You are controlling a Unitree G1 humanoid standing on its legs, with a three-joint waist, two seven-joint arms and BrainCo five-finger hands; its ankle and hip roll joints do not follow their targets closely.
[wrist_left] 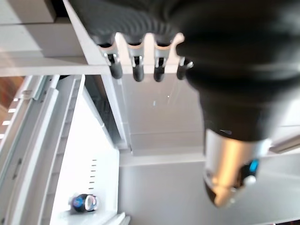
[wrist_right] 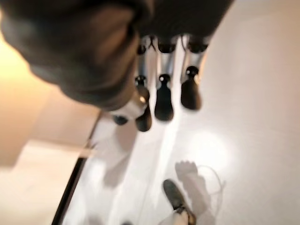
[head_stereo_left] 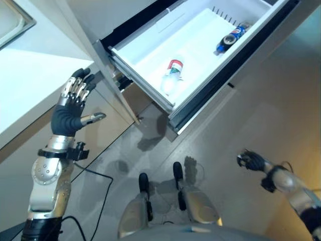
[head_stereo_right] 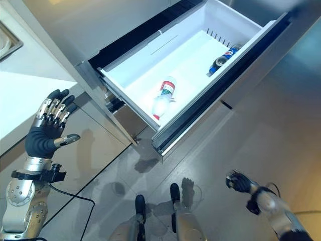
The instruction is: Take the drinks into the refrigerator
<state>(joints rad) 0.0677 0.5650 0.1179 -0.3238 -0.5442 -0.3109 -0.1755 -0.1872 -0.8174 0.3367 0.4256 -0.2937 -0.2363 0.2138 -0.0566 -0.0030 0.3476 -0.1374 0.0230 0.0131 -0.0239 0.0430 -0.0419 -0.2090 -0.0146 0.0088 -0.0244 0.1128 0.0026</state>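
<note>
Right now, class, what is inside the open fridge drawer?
Two drinks lie in the drawer: a clear bottle and a blue can. Nothing covers them.

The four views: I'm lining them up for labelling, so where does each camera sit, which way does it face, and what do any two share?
Left eye view: on the head, looking down at the open white refrigerator drawer; raised open left hand, low right hand.
Right eye view: same head, same scene, slightly offset.
Left wrist view: on the left wrist, facing the drawer past its fingers.
Right wrist view: on the right wrist, facing the pale floor.
Shared: blue drink can in the eye and left wrist views; clear red-labelled bottle in both eye views.
</note>
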